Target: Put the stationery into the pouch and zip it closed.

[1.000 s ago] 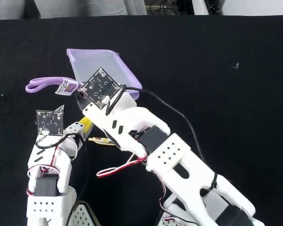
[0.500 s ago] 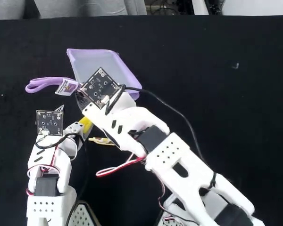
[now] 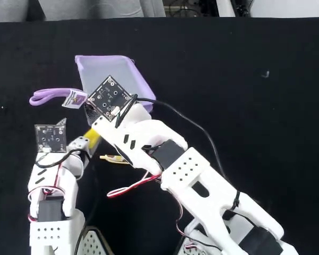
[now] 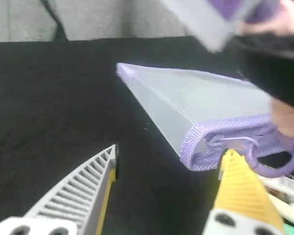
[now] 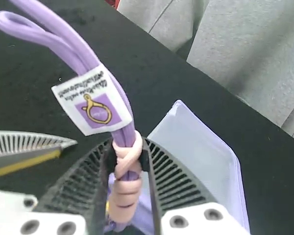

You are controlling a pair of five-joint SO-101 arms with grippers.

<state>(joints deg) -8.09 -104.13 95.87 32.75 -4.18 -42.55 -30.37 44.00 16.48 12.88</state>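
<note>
**High:** lavender pouch (image 3: 103, 69) is tilted up off the black table (image 3: 244, 106). Its strap (image 3: 48, 96) loops out from the corner nearest the robot, with a paper tag (image 3: 74, 98) on it. Both arms converge on that corner. A pen-like item (image 3: 114, 158) lies on the table on the robot's side of the pouch, apart from it, so I judge loading isn't done.

**Left wrist:** left gripper (image 4: 171, 152) sits just short of the pouch's zip end, jaws wide apart and holding nothing. The zip pull (image 4: 225, 143), a small ring, sits at that end just beside the yellow fingertip. Can't tell whether the zip is open or closed.

**Right wrist:** right gripper (image 5: 125, 147) has its jaws clamped on the strap just below the tag, where a pinkish cord wraps it. The pouch body lies just beyond the jaws.

**Step, my read:** the right is anchoring the pouch by the strap while the left lines up on the zip end.

**Next:**
- Keep strap tension steady.
- Close the left on the pull squarely, since the ring is small and easy to miss.
- The pouch is soft fabric, so expect it to slide or buckle if it isn't braced.
</note>
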